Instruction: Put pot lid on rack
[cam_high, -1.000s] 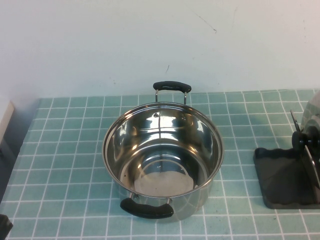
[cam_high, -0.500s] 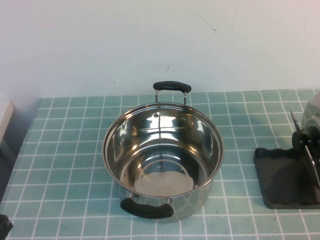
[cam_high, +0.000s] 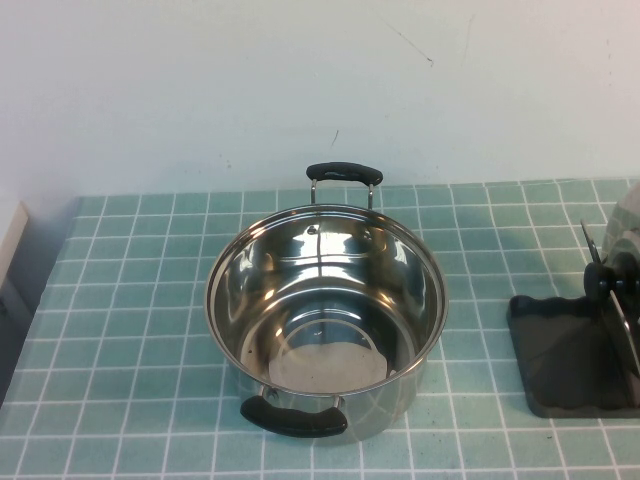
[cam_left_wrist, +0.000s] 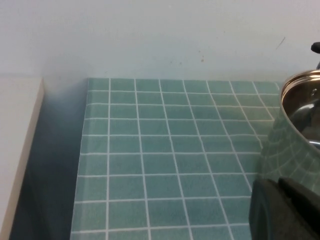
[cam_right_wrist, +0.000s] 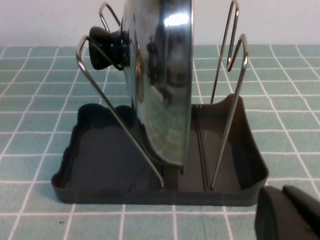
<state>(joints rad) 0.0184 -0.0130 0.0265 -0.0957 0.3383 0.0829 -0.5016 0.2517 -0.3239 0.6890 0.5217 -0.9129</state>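
Left claw (cam_left_wrist: 285, 210) has left the high view's lower-left corner; right claw (cam_right_wrist: 290, 212) faces the rack (cam_right_wrist: 100, 165). Pot lid (cam_right_wrist: 160, 85) unchanged, upright in rack. Claw openings: cannot tell.

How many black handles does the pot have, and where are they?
2. One handle is on the pot's far side by the wall, the other handle on its near side. The left gripper and right gripper barely show at wrist-view edges.
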